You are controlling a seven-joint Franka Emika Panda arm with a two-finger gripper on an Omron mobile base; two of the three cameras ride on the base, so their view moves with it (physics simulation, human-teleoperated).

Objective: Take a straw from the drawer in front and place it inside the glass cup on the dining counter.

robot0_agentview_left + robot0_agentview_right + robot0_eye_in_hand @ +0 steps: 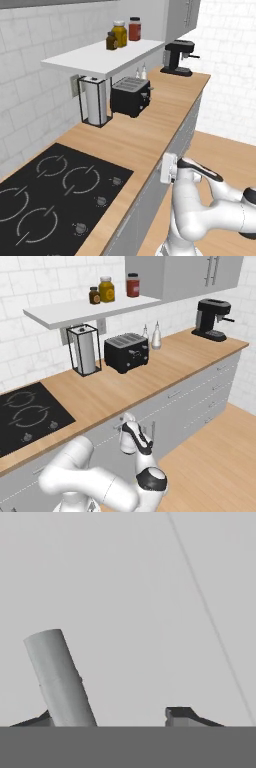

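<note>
The robot's white arm reaches up to the front edge of the wooden bench, right against the grey drawer fronts below it. In the hand view, the fingers are close to a flat grey front. A silver bar handle stands tilted between the two finger tips, near the left one. The right finger tip stands apart from the bar. The fingers look spread with the bar between them, but I cannot tell if they are pinching it yet. A thin line runs slanted down the grey front on the right side.

The drawer is shut, so the straw and the inside of the drawer are hidden.

On the bench, a black cooktop sits at the near left end. Behind it, by the tiled wall, a paper towel roll stands in a thin black wire holder. Just beside it is a black toaster. Two small bottles stand behind the toaster near the wall. A black coffee machine sits at the far end of the bench.

A white shelf hangs above the paper towel roll. Three jars stand near its back edge: a small dark one, a yellow one and a red one.
</note>
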